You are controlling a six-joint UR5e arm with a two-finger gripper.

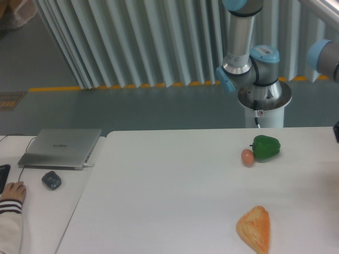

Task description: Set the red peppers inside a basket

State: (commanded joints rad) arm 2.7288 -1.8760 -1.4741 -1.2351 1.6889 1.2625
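Note:
The red pepper is out of view, and no basket shows in the frame. My gripper has left the picture past the right edge. Only a dark sliver of the wrist [337, 132] and a blue arm joint [324, 53] show there, so its fingers and anything in them are hidden. The arm's base [263, 95] stands behind the table's far edge.
On the white table [175, 190] lie a green pepper [265, 147], a small brown egg [247, 156] touching its left side, and an orange-yellow bread wedge [255, 227] near the front. A laptop [61, 148], a mouse [51, 180] and a person's hand [10, 193] are on the left.

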